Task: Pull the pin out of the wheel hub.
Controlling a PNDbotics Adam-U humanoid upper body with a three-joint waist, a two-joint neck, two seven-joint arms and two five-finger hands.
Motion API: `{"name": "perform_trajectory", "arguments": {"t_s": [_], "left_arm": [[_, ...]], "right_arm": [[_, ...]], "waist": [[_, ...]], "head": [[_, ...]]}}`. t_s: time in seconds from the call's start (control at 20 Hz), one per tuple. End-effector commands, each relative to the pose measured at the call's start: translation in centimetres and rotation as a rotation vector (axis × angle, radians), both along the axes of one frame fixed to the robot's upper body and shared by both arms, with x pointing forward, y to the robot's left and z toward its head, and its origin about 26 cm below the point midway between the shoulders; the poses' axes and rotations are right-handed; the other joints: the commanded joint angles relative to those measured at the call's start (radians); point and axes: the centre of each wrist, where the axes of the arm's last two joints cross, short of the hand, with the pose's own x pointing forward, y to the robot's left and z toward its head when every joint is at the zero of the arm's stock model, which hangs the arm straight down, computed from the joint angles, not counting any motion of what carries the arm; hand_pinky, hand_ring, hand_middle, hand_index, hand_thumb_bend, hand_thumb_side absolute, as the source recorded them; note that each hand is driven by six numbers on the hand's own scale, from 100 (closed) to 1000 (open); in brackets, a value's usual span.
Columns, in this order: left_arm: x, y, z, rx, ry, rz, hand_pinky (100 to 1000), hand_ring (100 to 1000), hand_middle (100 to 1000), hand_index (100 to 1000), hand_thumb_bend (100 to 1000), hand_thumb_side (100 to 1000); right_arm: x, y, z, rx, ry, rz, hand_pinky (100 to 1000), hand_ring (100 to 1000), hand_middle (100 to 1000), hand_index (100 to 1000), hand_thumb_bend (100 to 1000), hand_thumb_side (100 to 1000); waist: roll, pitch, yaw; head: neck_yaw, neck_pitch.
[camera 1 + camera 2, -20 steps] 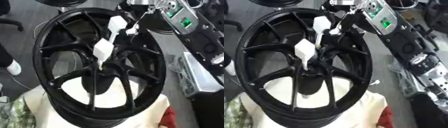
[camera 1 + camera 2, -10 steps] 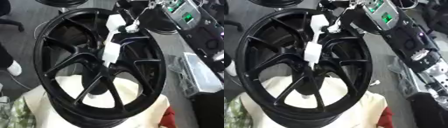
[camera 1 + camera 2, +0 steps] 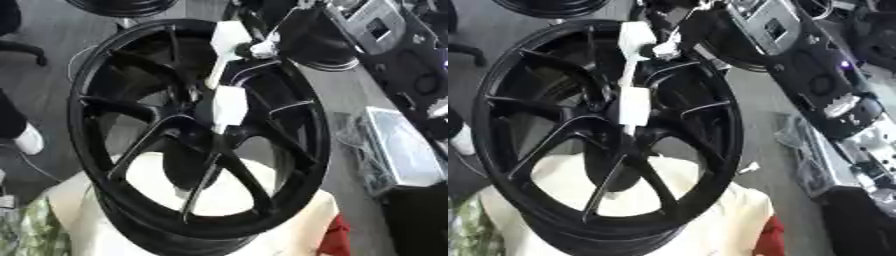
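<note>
Black wheel hub (image 3: pixel 201 135) w/ white pin (image 3: pixel 229 102); right hand (image 3: pixel 262 47) pinched pin's top, mid-extraction; next: withdraw straight.

Glossy black wheel hub (image 3: pixel 140 125), white pin (image 3: pixel 229 102), cream cloth (image 3: pixel 710 220), red scrap (image 3: pixel 337 237).

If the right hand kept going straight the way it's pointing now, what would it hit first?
The right hand reaches in from the upper right, pointing down-left at the white pin. Going on, it would probably meet the pin's upper part first, then the black wheel's spokes behind it; depth is unclear.
</note>
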Motion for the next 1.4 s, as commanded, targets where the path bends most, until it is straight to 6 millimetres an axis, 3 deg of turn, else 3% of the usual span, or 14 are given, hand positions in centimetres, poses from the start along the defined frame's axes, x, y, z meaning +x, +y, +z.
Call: {"name": "perform_trajectory", "arguments": {"t_s": [0.05, 0.45, 0.6, 1.1, 1.4], "left_arm": [[-0.1, 0.1, 0.6, 0.017, -0.015, -0.006, 857, 938, 853, 875, 113, 813], [-0.2, 0.1, 0.5, 0.002, -0.007, -0.014, 857, 939, 853, 874, 110, 801], [-0.2, 0.1, 0.4, -0.001, 0.000, -0.018, 858, 940, 853, 874, 110, 800], [-0.2, 0.1, 0.2, 0.000, 0.014, -0.021, 858, 942, 853, 874, 112, 802], [-0.4, 0.6, 0.1, 0.008, 0.016, -0.003, 858, 944, 854, 875, 110, 798]], "right_arm": [[-0.8, -1.1, 2.3, 0.005, -0.063, -0.033, 600, 447, 217, 288, 100, 288], [-1.3, -2.3, 3.6, 0.097, -0.121, -0.086, 598, 435, 211, 284, 100, 248], [-1.3, -3.5, 3.9, 0.157, -0.135, -0.140, 592, 422, 204, 281, 100, 212], [-2.0, -10.6, 5.2, 0.384, -0.203, -0.399, 580, 396, 189, 271, 100, 126], [-5.2, -17.3, 5.8, 0.477, -0.274, -0.611, 579, 392, 187, 270, 100, 100]], "waist": [[0.017, -0.024, -0.003], [0.027, -0.035, -0.009], [0.031, -0.040, -0.015], [0.034, -0.049, -0.029], [0.030, -0.052, -0.052]], "head": [[-0.006, -0.010], [-0.024, -0.010], [-0.031, -0.008], [-0.037, -0.002], [-0.015, 0.006]]}}
